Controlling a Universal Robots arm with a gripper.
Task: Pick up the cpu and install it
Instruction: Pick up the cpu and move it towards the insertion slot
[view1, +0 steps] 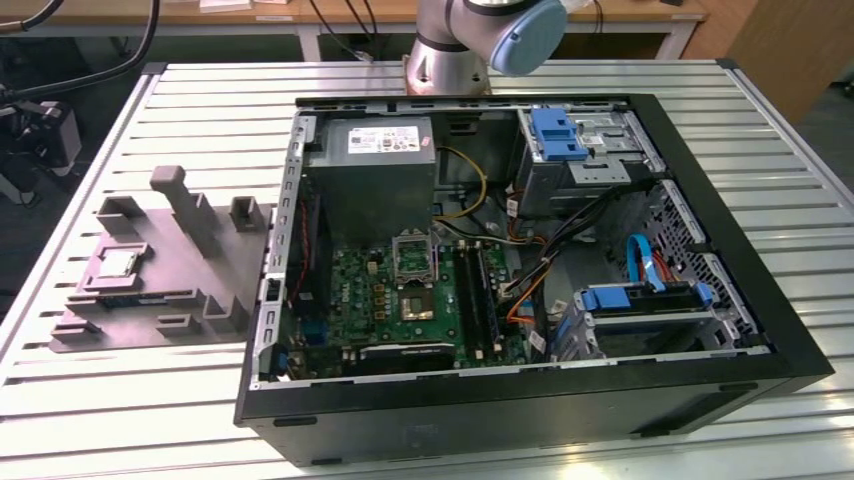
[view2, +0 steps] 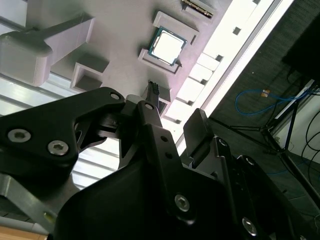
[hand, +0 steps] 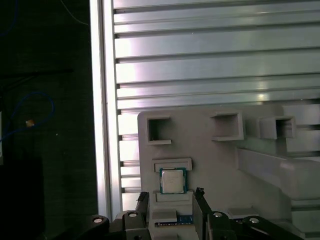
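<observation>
The cpu (view1: 118, 263) lies flat on the grey moulded fixture (view1: 174, 290), metal top upward, seated in a shallow square pocket toward the fixture's side on the exterior view's left; in both wrist views the cpu (view2: 166, 46) (hand: 173, 180) rests squarely within that pocket's low walls, and nothing touches it.

The gripper (hand: 171, 197) hangs above the fixture (hand: 210, 160), over the part that carries the pocket; its two dark fingertips (hand: 199, 192) stand spread apart, one to either side of the pocket's line, with nothing held between them; in the second wrist view the gripper (view2: 175, 107) is likewise parted and clear of the fixture (view2: 125, 30), well above its surface.

The fixture's upright posts (view1: 180, 195) rise from the side away from the cpu pocket; the fixture itself sits on the slatted metal table (view1: 200, 100), near the table's edge.

Just beside the fixture, on the exterior view's right, lies the open computer case (view1: 534, 400); within it the green motherboard (view1: 387, 300) lies on the half nearer the fixture, and its socket frame (view1: 414, 255) shows on the board.
</observation>
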